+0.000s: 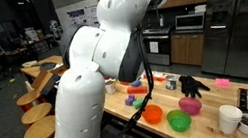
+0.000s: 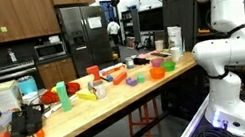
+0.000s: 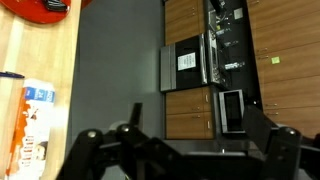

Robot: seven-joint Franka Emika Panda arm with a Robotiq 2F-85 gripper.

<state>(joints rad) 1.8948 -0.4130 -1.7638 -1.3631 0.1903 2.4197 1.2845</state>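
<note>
Your gripper [image 3: 188,142] hangs empty, fingers [image 3: 88,140] spread wide — oven [image 3: 188,62] far beyond the gap, wooden table [image 3: 40,60] outside one finger.

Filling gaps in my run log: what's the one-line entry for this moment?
claw: open, empty, raised high | touching: nothing | below: wooden table with orange bowl, green bowl, pink bowl

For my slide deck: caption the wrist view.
Open end effector in foreground; wooden table at left, oven and cabinets beyond.
</note>
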